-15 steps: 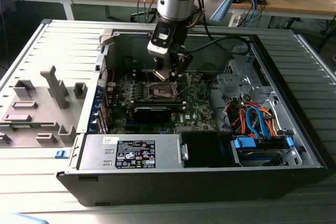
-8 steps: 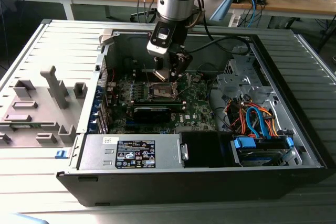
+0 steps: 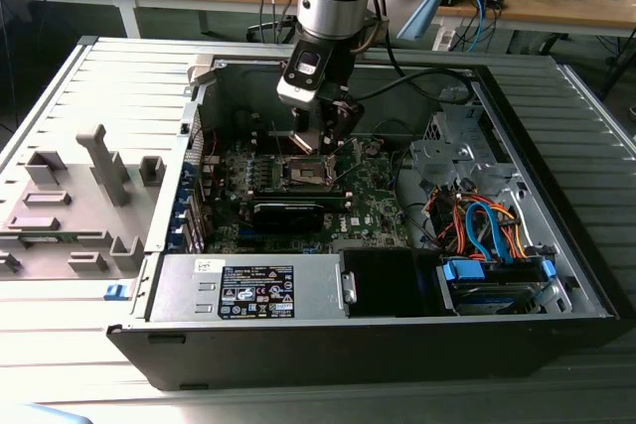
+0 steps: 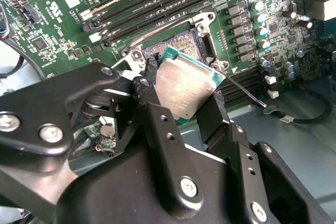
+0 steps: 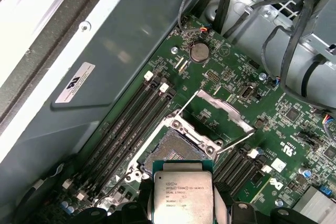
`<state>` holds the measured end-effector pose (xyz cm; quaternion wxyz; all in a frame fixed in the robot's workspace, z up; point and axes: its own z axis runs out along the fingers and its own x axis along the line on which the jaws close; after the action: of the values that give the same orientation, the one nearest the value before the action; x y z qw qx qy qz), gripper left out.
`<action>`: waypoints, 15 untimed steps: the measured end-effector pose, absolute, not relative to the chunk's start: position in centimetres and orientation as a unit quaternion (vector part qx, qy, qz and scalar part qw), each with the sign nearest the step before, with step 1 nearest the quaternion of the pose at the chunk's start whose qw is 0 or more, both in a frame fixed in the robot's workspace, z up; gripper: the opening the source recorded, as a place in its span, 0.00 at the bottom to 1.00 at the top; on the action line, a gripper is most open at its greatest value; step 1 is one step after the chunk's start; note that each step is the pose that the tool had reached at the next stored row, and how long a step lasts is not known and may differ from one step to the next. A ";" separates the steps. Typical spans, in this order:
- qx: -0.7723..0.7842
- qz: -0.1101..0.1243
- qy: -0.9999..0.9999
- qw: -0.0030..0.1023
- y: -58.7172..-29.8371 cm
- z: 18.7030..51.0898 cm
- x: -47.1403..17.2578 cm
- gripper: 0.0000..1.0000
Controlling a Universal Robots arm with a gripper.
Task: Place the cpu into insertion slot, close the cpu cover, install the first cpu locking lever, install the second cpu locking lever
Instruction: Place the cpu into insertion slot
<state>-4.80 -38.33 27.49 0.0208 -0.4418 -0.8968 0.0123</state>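
The hand pinches the cpu by its edges — the insertion slot partly hidden behind it.

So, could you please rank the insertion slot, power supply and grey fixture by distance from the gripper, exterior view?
1. insertion slot, beneath the gripper.
2. power supply, case's near wall.
3. grey fixture, outside the case, exterior view's left.

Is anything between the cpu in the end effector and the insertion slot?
Nothing: in the first wrist view the stretch from the cpu to the insertion slot is bare.
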 end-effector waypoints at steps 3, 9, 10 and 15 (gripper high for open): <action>-0.444 0.012 -0.895 0.021 -38.3 27.5 -4.8 0.55; -0.450 0.012 -0.892 0.021 -38.3 27.5 -4.8 0.55; -0.452 0.012 -0.892 0.021 -38.3 27.5 -4.8 0.55; -0.458 0.012 -0.889 0.021 -38.3 27.5 -4.8 0.55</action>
<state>-4.80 -38.33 27.47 0.0210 -0.4579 -0.8887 0.0120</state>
